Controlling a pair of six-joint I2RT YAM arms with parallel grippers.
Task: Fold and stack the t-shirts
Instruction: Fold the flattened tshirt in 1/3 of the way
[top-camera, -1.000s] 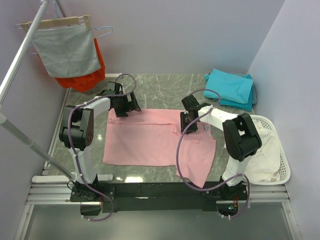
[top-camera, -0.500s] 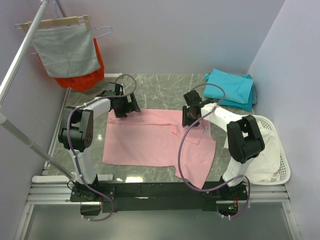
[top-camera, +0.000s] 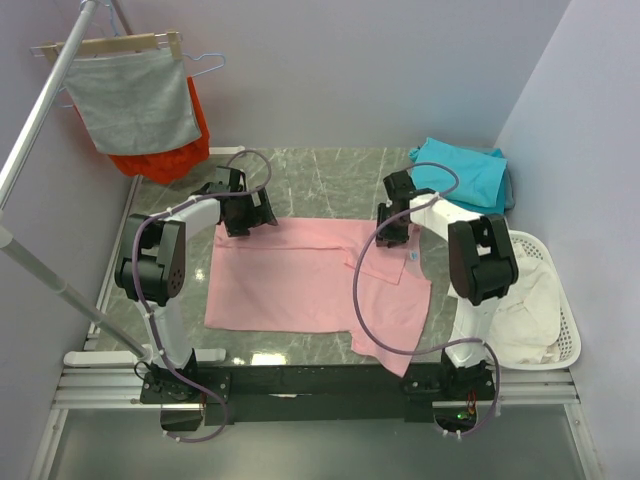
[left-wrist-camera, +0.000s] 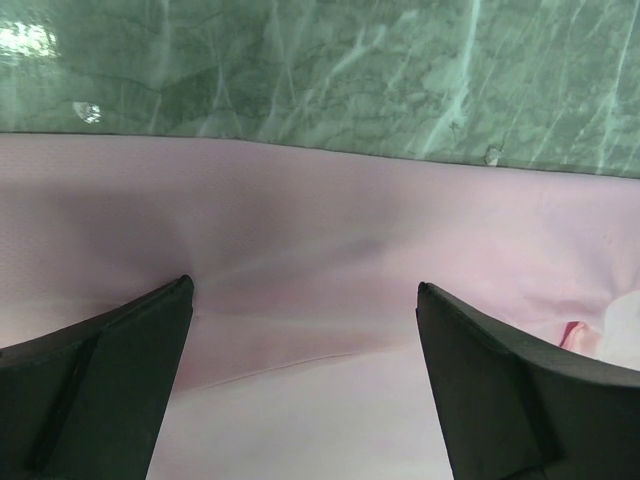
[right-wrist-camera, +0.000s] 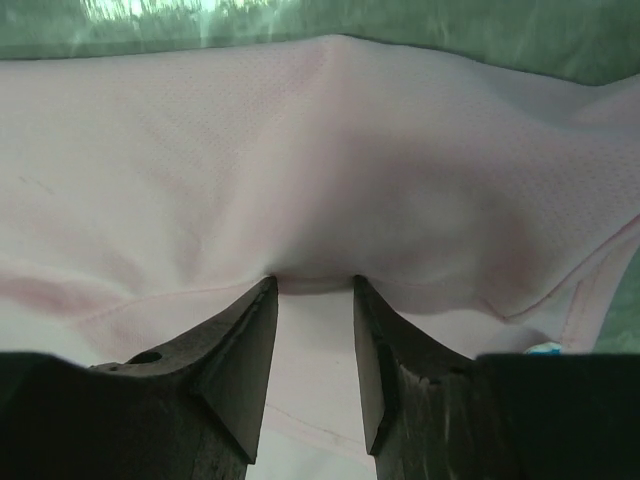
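A light pink t-shirt (top-camera: 300, 280) lies spread on the marble table, and its right side is folded into a flap. My right gripper (top-camera: 392, 228) (right-wrist-camera: 312, 282) sits at the shirt's far right edge. Its fingers (right-wrist-camera: 240, 350) are part open over a bunched hem fold, with creases radiating from the tips. My left gripper (top-camera: 243, 213) (left-wrist-camera: 305, 290) hovers open over the shirt's far left edge with only flat pink cloth between its fingers (left-wrist-camera: 110, 370). A teal t-shirt (top-camera: 462, 175) lies folded at the back right corner.
A white laundry basket (top-camera: 570, 340) with pale cloth stands at the right. A grey cloth (top-camera: 135, 100) and an orange-red garment (top-camera: 170, 155) hang from a rack at the back left. A metal rack pole (top-camera: 50, 275) slants across the left side.
My right gripper has moved away and to the right along the shirt's far edge, but the shirt's lower right corner has stayed about where it was. The left gripper has barely shifted.
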